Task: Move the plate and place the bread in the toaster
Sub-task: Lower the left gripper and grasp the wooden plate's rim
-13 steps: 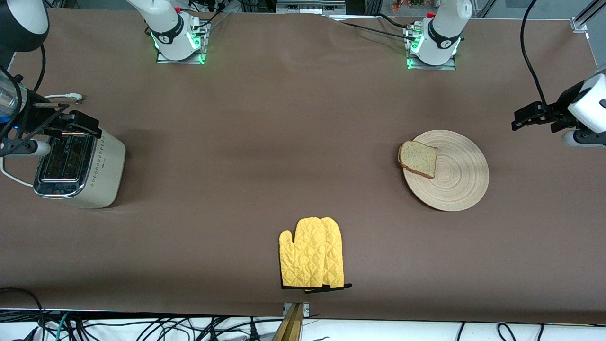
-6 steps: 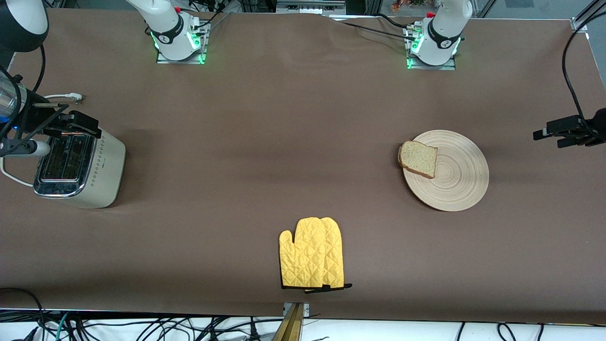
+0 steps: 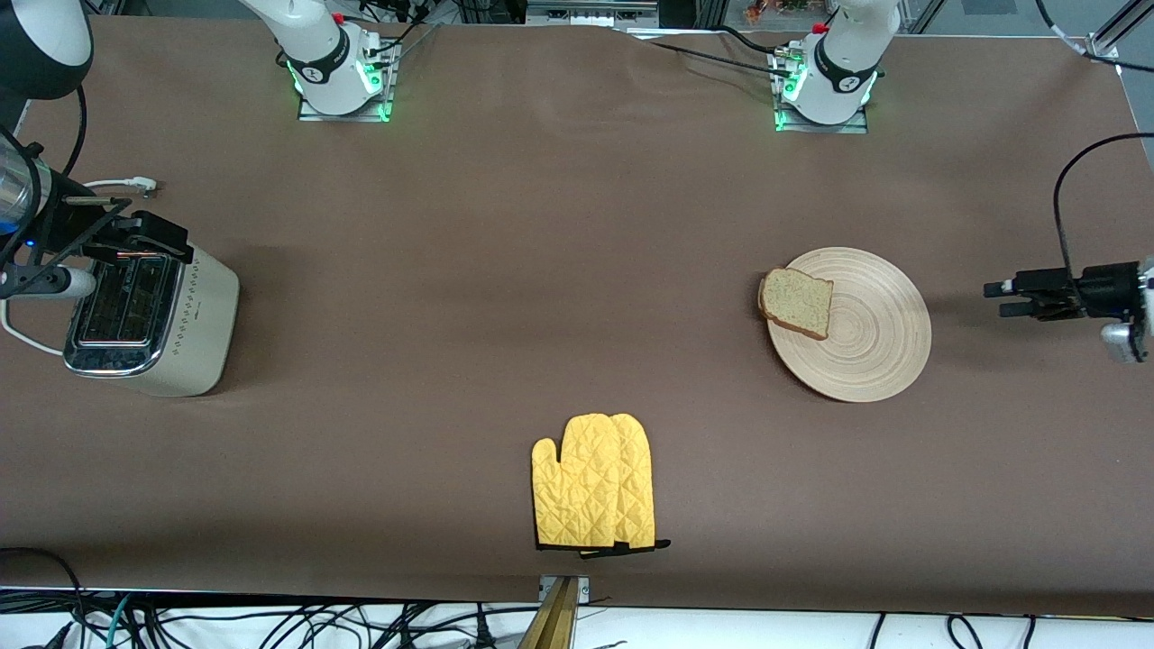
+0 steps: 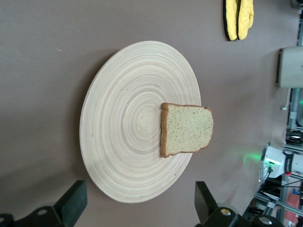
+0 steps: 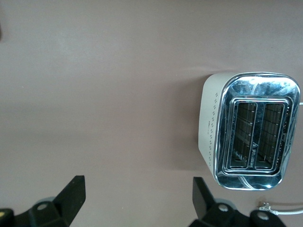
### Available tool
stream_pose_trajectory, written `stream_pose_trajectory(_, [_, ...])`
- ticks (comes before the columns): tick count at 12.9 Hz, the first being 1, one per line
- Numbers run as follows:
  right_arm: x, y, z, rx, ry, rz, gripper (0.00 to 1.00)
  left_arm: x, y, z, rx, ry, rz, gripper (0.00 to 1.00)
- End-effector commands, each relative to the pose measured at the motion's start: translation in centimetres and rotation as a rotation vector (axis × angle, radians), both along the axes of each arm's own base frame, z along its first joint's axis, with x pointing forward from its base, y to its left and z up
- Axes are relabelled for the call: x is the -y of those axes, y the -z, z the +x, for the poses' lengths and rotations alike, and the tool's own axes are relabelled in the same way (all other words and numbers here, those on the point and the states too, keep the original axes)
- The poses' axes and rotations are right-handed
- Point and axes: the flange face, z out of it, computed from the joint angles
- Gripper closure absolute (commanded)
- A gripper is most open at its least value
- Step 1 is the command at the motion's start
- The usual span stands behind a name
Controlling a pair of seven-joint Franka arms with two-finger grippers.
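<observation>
You see the wooden plate (image 3: pixel 861 338) lying on the brown surface (image 3: pixel 541 270) toward the left arm's end, the wholegrain bread slice (image 3: pixel 796 303) overhanging its rim. Your left pincer (image 3: pixel 1002 300) hangs spread wide and empty beside the plate. Your right pincer (image 5: pixel 135 198), equally wide, hovers by the cream two-slot toaster (image 3: pixel 149 320) at the right arm's end. No lettering reads clearly on the toaster. Yellow oven mitts (image 3: pixel 595 482) lie nearer the front camera.
</observation>
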Motion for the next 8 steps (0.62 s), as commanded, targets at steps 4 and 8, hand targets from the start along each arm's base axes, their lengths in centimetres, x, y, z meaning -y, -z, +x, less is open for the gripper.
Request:
stream_pose_trajectory(4, [0.1,-0.4,0.2,0.009,-0.004,-0.007,0.00,-0.5,8.1,0.2,0.033,0.001,-0.068,0.00])
stream_pose_trajectory(8, [0.3,-0.3,0.2,0.008,0.001,-0.007,0.00,0.4,11.7,0.1,0.029,-0.003,-0.087,0.26])
